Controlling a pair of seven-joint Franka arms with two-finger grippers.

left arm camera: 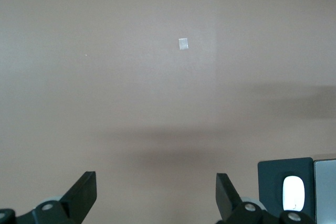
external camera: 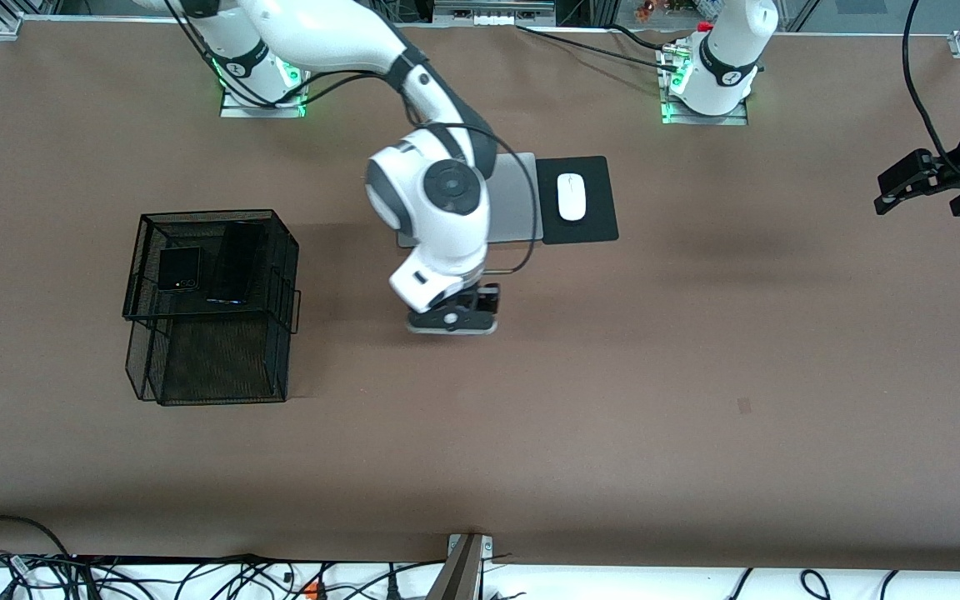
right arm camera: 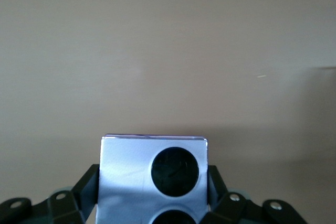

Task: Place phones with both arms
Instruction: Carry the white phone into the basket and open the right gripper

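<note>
So the right arm comes in from its base at the top of the front view and bends down over the middle of the table, with the right gripper [external camera: 453, 321] hanging low over bare tabletop, a bit nearer the front camera than the silver laptop [external camera: 513, 200]. Its jaws are clamped on the lilac-white phone [right arm camera: 153, 179], and the right wrist view shows the fingers [right arm camera: 86, 184] pressed against both edges, with the two round black lenses facing the camera. The left arm is parked way out at its own end of the table and just waits there, with the left gripper [external camera: 917, 185] up over the brown surface and its jaws spread wide apart with nothing between them. In the left wrist view you can see both fingertips [left arm camera: 84, 190] well separated. The table [external camera: 697, 400] is a plain brown mat with a small pale tape-like patch [left arm camera: 182, 43] on it, and there are loose cables along the edge closest to the front camera. Beside the laptop sits a black mouse pad [external camera: 592, 200] with a white mouse [external camera: 571, 197] on it. Toward the right arm's end stands a black wire mesh basket [external camera: 142, 258] with two levels. On its upper level lie the small folded black phone [external camera: 178, 267] and the long black phone [external camera: 235, 262], side by side.
</note>
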